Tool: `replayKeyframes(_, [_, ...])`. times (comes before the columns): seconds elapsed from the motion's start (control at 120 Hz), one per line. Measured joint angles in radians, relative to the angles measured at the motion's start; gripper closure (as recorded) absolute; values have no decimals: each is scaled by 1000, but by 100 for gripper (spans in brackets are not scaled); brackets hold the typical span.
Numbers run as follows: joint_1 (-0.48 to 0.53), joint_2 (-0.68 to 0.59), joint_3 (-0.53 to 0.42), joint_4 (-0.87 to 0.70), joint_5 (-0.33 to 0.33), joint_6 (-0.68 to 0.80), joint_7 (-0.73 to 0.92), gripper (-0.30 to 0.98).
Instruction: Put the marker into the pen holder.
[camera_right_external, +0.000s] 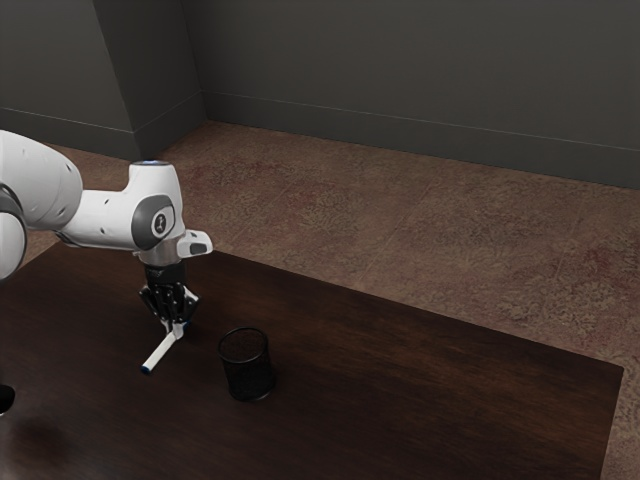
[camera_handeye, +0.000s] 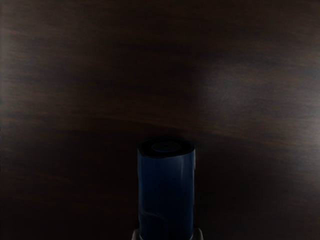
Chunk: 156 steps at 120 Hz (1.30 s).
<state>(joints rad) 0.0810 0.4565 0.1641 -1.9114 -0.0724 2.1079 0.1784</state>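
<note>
Presently gripping the marker (camera_right_external: 160, 353), with both fingers of the black gripper (camera_right_external: 174, 323) closed against opposite sides. In the wrist view, looking along one blue end (camera_handeye: 166, 195), held between the fingertips, to dark wood grain beyond. In the exterior view, pointing the hand downward over the wooden table (camera_right_external: 430, 370), nearer to the far corner on the exterior view's left than to the far corner on the exterior view's right. Holding the white barrel aslant, with the other blue end reaching out toward the exterior view's lower left; unable to tell whether touching the tabletop. Toward the exterior view's right, near the marker but apart from it, seeing the mesh pen holder (camera_right_external: 248, 372), black and round, upright on the table with the mouth facing up, well in from the table's far edge. Holding the marker outside it. Past that far edge, seeing brownish-red patterned carpet (camera_right_external: 420, 235); farther, dark grey walls (camera_right_external: 400, 70) with a baseboard (camera_right_external: 400, 124) along the foot.
</note>
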Motion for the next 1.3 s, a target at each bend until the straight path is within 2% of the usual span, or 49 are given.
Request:
replayKeyframes(0.2, [-3,-48,-4,-2,33,12,-1,79])
replayKeyframes(0.467, [-11,-244,-77,-113,143,133,-8,79])
replayKeyframes(0.658, [-20,-391,-180,-210,169,232,-30,79])
replayKeyframes(0.892, [-27,-580,-313,-344,213,273,-115,79])
replayKeyframes(1.142, [-31,-605,-383,-377,224,283,-236,79])
replayKeyframes(1.3, [-31,-584,-392,-378,225,291,-298,79])
